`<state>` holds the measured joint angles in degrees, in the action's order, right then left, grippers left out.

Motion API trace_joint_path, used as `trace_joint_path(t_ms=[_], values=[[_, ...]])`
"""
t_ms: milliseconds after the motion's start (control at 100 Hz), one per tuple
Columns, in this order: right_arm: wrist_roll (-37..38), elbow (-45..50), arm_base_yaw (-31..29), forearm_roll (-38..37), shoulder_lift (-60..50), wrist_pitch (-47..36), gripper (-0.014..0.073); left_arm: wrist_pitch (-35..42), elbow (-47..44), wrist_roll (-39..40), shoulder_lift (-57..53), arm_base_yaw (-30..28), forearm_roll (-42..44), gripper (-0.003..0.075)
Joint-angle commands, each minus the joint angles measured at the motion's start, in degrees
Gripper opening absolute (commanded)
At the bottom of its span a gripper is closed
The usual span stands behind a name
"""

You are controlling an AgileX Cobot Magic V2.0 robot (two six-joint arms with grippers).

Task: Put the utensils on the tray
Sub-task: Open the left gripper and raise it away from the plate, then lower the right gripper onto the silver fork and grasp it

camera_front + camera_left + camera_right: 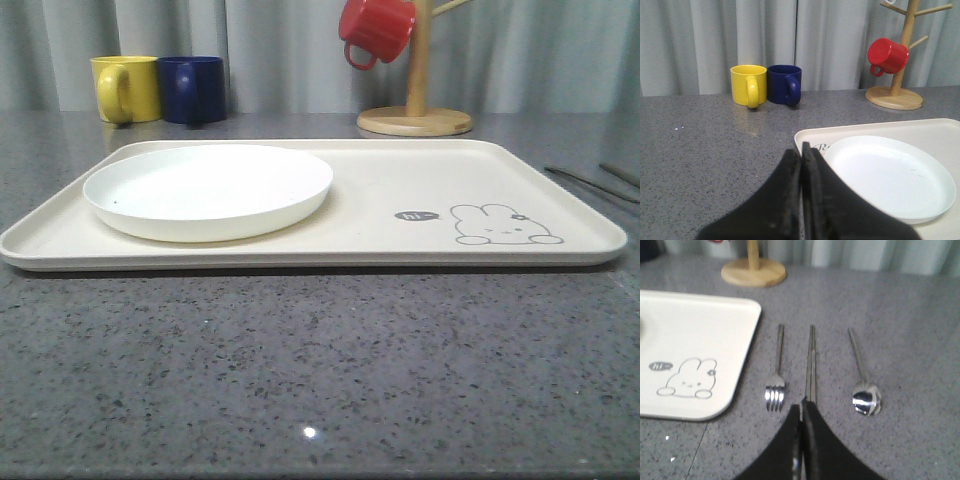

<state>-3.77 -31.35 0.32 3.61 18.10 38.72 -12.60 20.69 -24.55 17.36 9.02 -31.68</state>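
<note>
The cream tray with a rabbit drawing lies across the grey table, also seen as the tray and the tray. To its right on the bare table lie three silver utensils side by side: a fork, a pair of chopsticks and a spoon. In the front view thin utensil handles show at the right edge. My right gripper is shut, empty, its tips just short of the chopsticks' near ends. My left gripper is shut, empty, by the tray's left corner.
A round white plate sits on the tray's left half. A yellow mug and a blue mug stand at the back left. A wooden mug tree with a red mug stands behind the tray.
</note>
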Motion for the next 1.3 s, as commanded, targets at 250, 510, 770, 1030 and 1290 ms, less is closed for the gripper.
trace_joint_path(t_ms=[250, 510, 770, 1030, 1290], values=[[-0.6, -17.8, 0.1, 0.1, 23.1, 4.8, -0.0064, 4.1, 1.6, -0.2, 0.4, 0.5, -0.4, -0.0019], [-0.6, -19.0, 0.1, 0.1, 29.4, 6.5, 0.0255, 4.1, 1.6, -0.2, 0.4, 0.5, -0.4, -0.0019], [-0.6, -19.8, 0.1, 0.3, 32.0, 5.2, 0.0429, 4.1, 1.6, -0.2, 0.4, 0.5, -0.4, -0.0019], [-1.0, -27.8, 2.2, 0.3, 45.0, 7.7, 0.0429, 4.1, 1.6, -0.2, 0.4, 0.5, -0.4, -0.0019], [-1.2, -36.0, 5.0, -0.1, 59.8, 8.1, 0.0429, 4.1, 1.6, -0.2, 0.4, 0.5, -0.4, -0.0019]])
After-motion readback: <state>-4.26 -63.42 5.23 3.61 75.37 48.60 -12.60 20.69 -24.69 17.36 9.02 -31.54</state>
